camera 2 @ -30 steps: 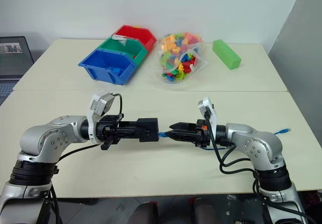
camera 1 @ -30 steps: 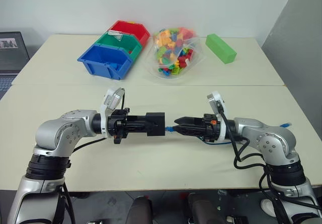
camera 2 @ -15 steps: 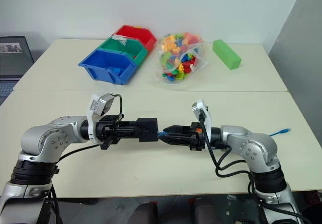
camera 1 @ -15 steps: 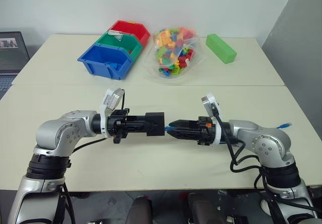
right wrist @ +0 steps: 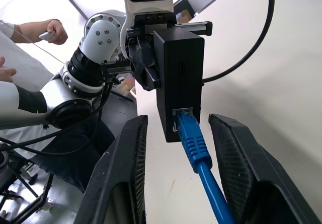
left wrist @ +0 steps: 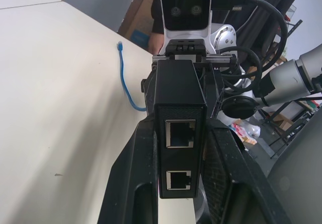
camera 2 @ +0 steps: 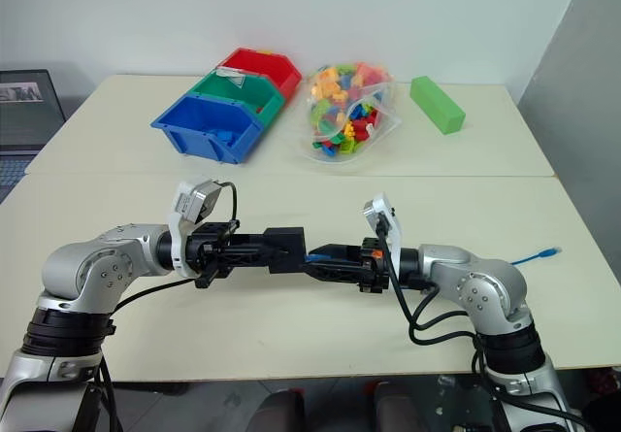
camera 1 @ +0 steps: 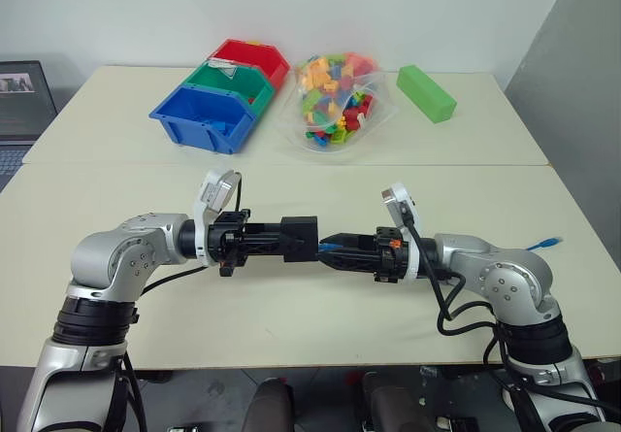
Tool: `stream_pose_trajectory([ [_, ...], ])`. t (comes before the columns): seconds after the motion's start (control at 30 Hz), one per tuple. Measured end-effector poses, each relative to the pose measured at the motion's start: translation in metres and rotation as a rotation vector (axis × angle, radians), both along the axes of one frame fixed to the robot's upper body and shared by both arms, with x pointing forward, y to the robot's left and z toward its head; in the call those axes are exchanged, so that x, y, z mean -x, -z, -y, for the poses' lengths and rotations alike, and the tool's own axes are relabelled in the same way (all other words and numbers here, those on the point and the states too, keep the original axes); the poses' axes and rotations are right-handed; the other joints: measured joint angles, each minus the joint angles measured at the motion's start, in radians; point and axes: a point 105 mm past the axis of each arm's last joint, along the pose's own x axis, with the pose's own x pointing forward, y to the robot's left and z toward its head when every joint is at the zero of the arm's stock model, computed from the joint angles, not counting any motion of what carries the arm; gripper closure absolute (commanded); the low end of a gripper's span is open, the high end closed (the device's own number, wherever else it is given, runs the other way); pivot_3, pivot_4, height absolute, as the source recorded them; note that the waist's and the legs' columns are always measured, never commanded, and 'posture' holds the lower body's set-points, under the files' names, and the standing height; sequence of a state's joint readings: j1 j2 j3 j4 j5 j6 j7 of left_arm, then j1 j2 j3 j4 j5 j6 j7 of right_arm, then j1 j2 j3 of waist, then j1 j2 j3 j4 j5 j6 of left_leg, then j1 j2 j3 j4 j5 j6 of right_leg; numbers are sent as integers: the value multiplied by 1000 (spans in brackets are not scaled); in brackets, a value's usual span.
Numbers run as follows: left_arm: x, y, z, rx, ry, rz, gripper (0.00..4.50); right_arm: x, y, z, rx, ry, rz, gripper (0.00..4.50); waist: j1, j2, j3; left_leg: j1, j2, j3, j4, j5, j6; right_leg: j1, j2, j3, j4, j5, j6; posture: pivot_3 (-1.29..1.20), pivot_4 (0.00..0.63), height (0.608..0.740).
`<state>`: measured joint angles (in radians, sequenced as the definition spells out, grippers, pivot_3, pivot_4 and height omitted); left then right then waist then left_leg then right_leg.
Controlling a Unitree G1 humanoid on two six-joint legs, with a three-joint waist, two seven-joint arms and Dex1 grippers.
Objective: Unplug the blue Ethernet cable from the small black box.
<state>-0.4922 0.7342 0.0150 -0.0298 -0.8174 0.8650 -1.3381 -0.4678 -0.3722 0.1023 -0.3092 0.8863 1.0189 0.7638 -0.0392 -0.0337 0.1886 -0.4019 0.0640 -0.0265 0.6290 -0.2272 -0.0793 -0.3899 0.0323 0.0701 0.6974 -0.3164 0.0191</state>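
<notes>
The small black box [camera 1: 299, 237] is the reference for all positions below. It is held above the table [camera 1: 291, 325], clamped between the pressed-together fingers of the left gripper [left wrist: 182, 183], which approaches it level from the robot's left. In the left wrist view two empty ports face that camera.

The blue Ethernet cable [right wrist: 197, 153] is seated by its plug in a port on the box face that points toward the robot's right. From the plug the cable runs straight away from the box, level and in line with the grippers. Its free far end [camera 1: 550, 243] lies on the table well to the right of the box.

The right gripper [right wrist: 191, 148] faces the box from the opposite side, level and roughly coaxial with the left one. Its fingers are spread: the right wrist view shows the plug and the first run of cable between them, with a visible gap on each side. Nothing is pinched yet. The fingertips reach about as far as the plug-side face of the box.

Judgement: the right arm is the one placed to extract. The coming move depends on the plug's axis, so the fingers should close on the plug body and pull along that line, directly away from the box. A sideways pull risks jamming the plug. The latch tab is too small to make out.
</notes>
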Motion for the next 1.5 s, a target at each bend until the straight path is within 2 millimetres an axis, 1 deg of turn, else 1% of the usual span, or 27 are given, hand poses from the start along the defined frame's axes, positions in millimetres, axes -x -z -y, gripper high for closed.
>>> stream_pose_trajectory([
  [0.17, 0, 0, 0, 1, 0, 0, 3725, 0, 0, 0, 0, -2, -1, 3989, -2, 0, 0, 0, 0, 0, 0, 0, 0, 0, 0, 0, 0, 0, 0, 0, 150, 740],
  [0.2, 0, 0, 0, 3, 2, -1, 3725, 1, 0, 1, -1, -8, -1, 4140, -2, 0, 0, 0, 0, 0, 0, 0, 0, 0, 0, 0, 0, 0, 0, 0, 150, 740],
  [0.27, 0, -1, 0, 6, 4, 1, 3725, 0, 0, 2, 1, -6, -1, 4291, -2, 0, 0, 0, 0, 0, 0, 0, 0, 0, 0, 0, 0, 0, 0, 0, 150, 740],
  [0.3, 0, -1, 0, 6, 4, 1, 3725, 0, 0, 2, -1, -11, -2, 4454, -2, 0, 0, 0, 0, 0, 0, 0, 0, 0, 0, 0, 0, 0, 0, 0, 150, 740],
  [0.77, 3, -2, 2, 10, 25, 3, 3725, 2, -2, 6, 17, -51, 0, 4461, -2, 0, 0, 0, 0, 0, 0, 0, 0, 0, 0, 0, 0, 0, 0, 0, 150, 740],
  [0.83, 2, 0, -1, -4, 7, -1, 3725, -1, 2, 15, 48, -35, -7, 4462, -2, 0, 0, 0, 0, 0, 0, 0, 0, 0, 0, 0, 0, 0, 0, 0, 150, 740],
  [0.93, -1, -3, -14, -17, -49, 10, 3725, -12, 20, 44, 116, 66, -66, 4463, -1, 0, 0, 0, 0, 0, 0, 0, 0, 0, 0, 0, -1, 0, 0, 0, 150, 740],
  [1.03, -1, -3, -19, -20, -78, 11, 3725, -21, 23, 55, 125, 123, -57, 4463, -3, 0, 1, 0, 0, 0, 0, 0, 0, 0, 0, 0, -1, 0, 0, 0, 150, 740],
  [1.07, -1, -1, -20, -21, -87, 6, 3725, -26, 22, 58, 123, 148, -41, 4463, -5, 0, 1, 0, 0, 0, 0, 0, 0, 0, 0, 0, -1, 0, 0, 0, 150, 740],
  [1.1, -1, 1, -22, -21, -98, -1, 3725, -38, 22, 62, 120, 214, -12, 4463, -9, 0, 1, 0, 0, 0, 0, 0, 0, 0, 0, 0, -1, 0, 0, 0, 150, 740],
  [1.17, -1, 5, -23, -26, -115, -10, 3725, -74, 20, 70, 109, 411, 62, 4463, -18, 0, 1, 0, 0, 1, 0, 0, 0, 0, 0, 1, 0, 0, 0, 0, 150, 740],
  [1.2, -1, 5, -22, -29, -118, -8, 3725, -92, 19, 75, 125, 514, 110, 4463, -19, 1, 1, 0, 0, 1, 0, 0, 0, -1, 0, 1, 0, 0, 0, 0, 150, 740],
  [1.27, -1, 5, -21, -33, -126, 0, 3725, -122, 17, 88, 191, 685, 221, 4463, -18, 1, 2, 0, 0, 1, 0, 0, 0, -1, 0, 1, 0, 0, 0, 0, 150, 740],
  [1.33, -2, 6, -20, -32, -135, 1, 3725, -142, 21, 99, 271, 805, 302, 4463, -17, 1, 2, 0, 0, 2, 0, 0, 0, -1, 0, 2, 0, 0, 0, 0, 150, 740],
  [1.4, -4, 7, -19, -33, -149, 4, 3725, -156, 30, 106, 343, 890, 342, 3763, -15, 1, 2, -1, 0, 2, 0, 0, 0, -1, 0, 2, 0, 2, -2, 0, 150, 740],
  [1.43, -5, 7, -19, -36, -157, 10, 3725, -161, 35, 107, 365, 916, 345, 3714, -15, 1, 2, -1, 0, 2, 0, 0, 0, -1, 0, 2, -1, 3, -5, 0, 150, 740],
  [1.47, -5, 6, -18, -42, -164, 21, 3725, -163, 40, 108, 378, 929, 342, 3348, -15, 1, 2, -1, 0, 2, -1, 0, 0, -1, -1, 2, -1, 3, -5, 0, 150, 740],
  [1.5, -6, 6, -18, -46, -168, 31, 3725, -165, 44, 108, 390, 932, 340, 3156, -15, 1, 2, -2, 0, 2, -1, 0, 0, -2, -1, 2, -1, 3, -5, 0, 150, 740],
])
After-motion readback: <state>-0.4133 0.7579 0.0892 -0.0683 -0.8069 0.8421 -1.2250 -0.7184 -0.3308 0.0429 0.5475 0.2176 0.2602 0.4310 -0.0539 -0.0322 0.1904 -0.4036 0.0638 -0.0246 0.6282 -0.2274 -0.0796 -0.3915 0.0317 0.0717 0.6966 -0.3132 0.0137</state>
